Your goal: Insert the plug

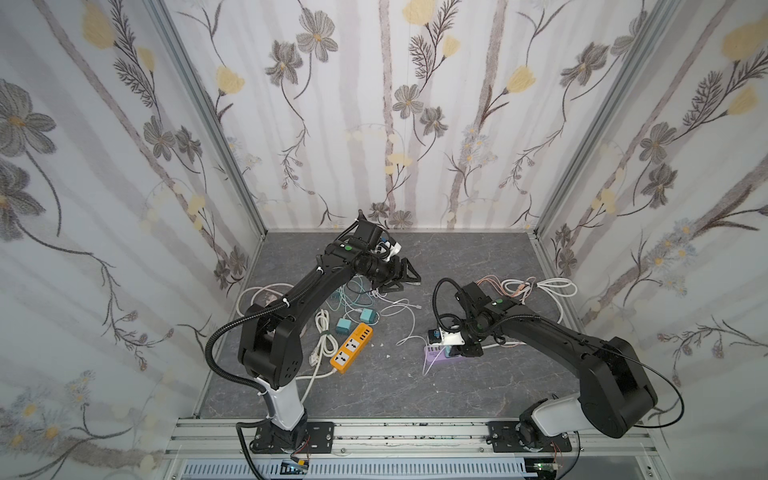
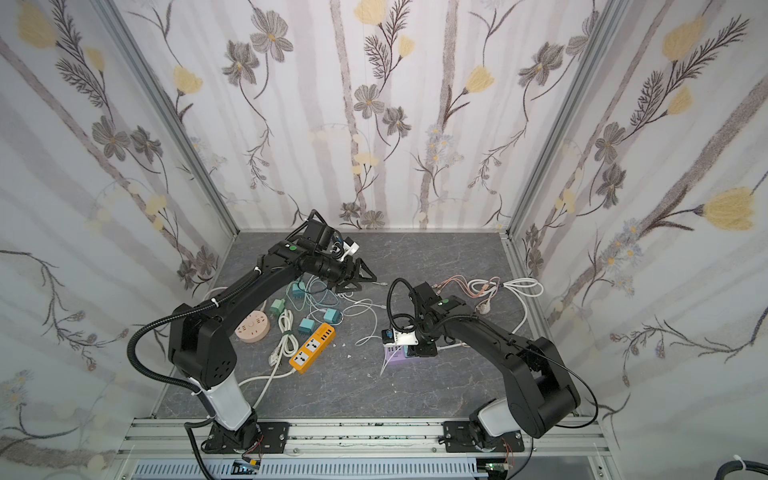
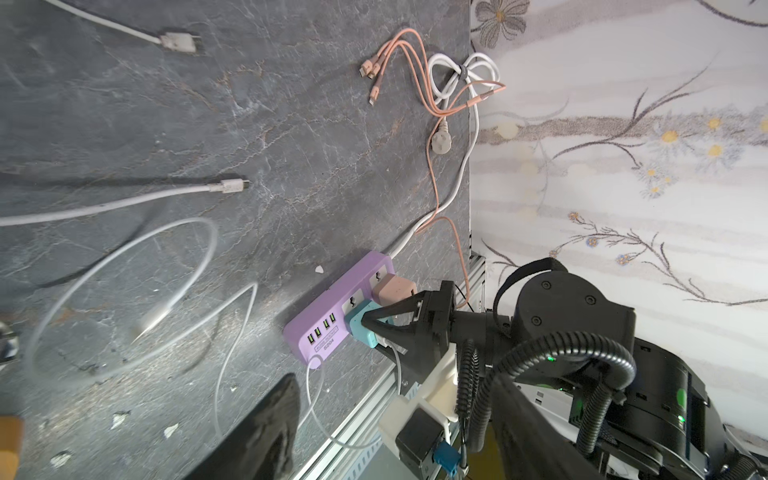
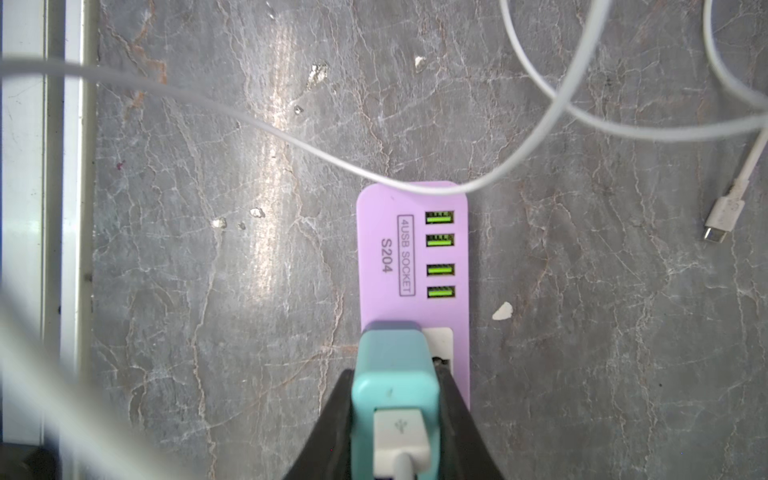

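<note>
Right fingers (image 4: 328, 432) around teal plug (image 4: 395, 374) at purple strip's (image 4: 374, 266) edge

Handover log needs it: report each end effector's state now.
Left end effector: open, holding nothing.
Right end effector: closed on the teal USB charger at the purple power strip.

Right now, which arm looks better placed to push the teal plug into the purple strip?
Right. The right gripper is shut on the teal plug at a socket of the purple strip. The left gripper hangs open and empty over loose cables, well away.
</note>
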You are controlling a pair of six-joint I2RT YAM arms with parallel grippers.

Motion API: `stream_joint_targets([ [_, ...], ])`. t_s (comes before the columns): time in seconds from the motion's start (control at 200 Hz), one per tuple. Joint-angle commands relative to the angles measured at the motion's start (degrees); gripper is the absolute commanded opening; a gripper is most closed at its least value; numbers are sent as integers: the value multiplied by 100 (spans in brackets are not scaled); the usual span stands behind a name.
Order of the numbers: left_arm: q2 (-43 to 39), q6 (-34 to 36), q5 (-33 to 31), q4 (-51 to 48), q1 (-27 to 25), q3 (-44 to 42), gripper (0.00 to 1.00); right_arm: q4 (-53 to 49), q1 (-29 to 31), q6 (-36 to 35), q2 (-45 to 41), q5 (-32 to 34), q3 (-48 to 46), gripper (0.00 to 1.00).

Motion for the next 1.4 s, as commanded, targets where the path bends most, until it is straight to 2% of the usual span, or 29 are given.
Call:
stream_joint_targets([
  [0.0,-191,19,-156,413,73,-226,78,-45,-17,65,124,325,-138,32],
  [0.18,-152,5,-163,400,129,-241,79,-239,-9,333,-126,132,137,54],
  [0.28,-128,9,-157,439,138,-209,80,-336,15,412,-444,106,368,57],
  [0.46,-84,21,-127,436,154,-166,81,-850,18,297,-442,317,681,58],
  [0.68,-68,13,-123,448,164,-184,81,-823,38,229,-335,396,582,52],
  [1.074,-37,37,-123,439,182,-249,81,-336,215,197,-232,916,10,19],
  [1.309,32,34,-104,447,191,-227,81,-253,342,206,-205,1211,-121,16],
  [1.349,27,48,-112,449,189,-235,82,-263,344,223,-206,1215,-89,18],
  [1.394,25,97,-112,443,191,-249,82,-330,343,247,-207,1173,-33,26],
])
